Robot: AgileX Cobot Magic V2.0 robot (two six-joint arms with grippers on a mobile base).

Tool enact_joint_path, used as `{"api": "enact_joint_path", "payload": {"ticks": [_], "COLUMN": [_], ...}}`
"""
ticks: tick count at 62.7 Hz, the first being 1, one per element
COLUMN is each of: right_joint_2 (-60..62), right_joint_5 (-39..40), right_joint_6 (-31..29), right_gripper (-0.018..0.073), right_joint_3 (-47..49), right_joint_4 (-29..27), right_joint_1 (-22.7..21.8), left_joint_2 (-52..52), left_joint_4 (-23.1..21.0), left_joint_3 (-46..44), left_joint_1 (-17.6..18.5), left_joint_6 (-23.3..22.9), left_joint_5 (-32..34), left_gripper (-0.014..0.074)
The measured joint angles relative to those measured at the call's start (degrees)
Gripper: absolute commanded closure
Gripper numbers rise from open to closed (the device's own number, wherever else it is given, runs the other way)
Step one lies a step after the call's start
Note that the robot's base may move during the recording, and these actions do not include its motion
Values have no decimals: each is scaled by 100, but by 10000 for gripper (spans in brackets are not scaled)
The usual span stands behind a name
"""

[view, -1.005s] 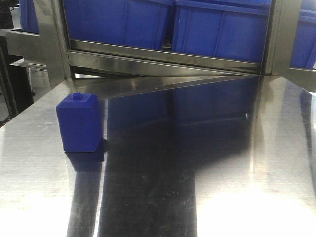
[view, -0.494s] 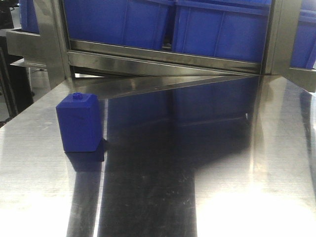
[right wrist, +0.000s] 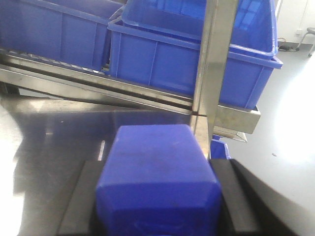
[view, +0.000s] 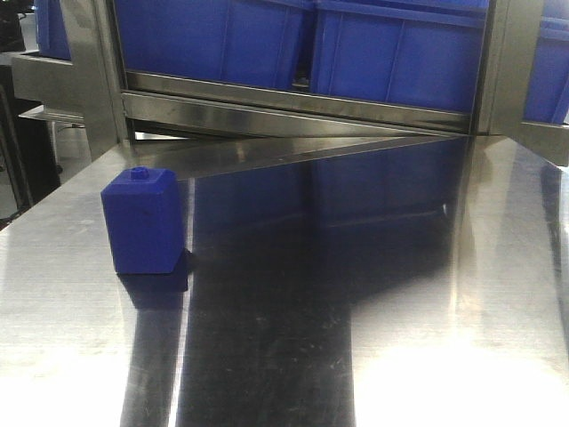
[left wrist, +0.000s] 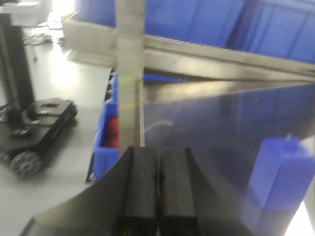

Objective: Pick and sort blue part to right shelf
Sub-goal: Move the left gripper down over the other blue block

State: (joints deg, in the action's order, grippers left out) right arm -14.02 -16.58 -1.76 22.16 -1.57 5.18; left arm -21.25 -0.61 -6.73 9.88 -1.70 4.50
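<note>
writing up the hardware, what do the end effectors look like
Both end effectors are black. The left end effector has two flat, rectangular fingers flaring into a wide base. The right end effector shows black fingers, partly hidden by the blue part. No cables or markings visible.

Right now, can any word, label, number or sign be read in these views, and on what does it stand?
No text can be read in any view.
The blue bins have plain walls with no label.
No marking shows on the blue part or the knobbed blue block.
Any marking on the wheeled cart is too blurred to read.
</note>
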Motion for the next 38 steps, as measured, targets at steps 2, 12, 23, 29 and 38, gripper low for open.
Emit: {"api": "enact_joint_path", "payload": {"ticks": [2, 12, 23, 29, 38], "right_joint_2": [0, 0, 0, 0, 0], "right_joint_5": [0, 0, 0, 0, 0], "right_joint_6": [0, 0, 0, 0, 0], "right_gripper": [187, 187, 187, 187, 187], "right_joint_3": [0, 0, 0, 0, 0], "right_joint_4": [0, 0, 0, 0, 0], "right_joint_1": [0, 0, 0, 0, 0], "left_joint_2": [-221, -1248, -2425, -3053, -3752], "left_joint_4": [61, 660, 775, 514, 281], "left_joint_3": [-62, -540, -1329, -1790, -2422], "left_joint_1": [78, 607, 1159, 1322, 1402], "left_joint_6": [0, 0, 0, 0, 0], "left_joint_5": [169, 809, 898, 877, 548], "left_gripper": [473, 473, 473, 473, 472]}}
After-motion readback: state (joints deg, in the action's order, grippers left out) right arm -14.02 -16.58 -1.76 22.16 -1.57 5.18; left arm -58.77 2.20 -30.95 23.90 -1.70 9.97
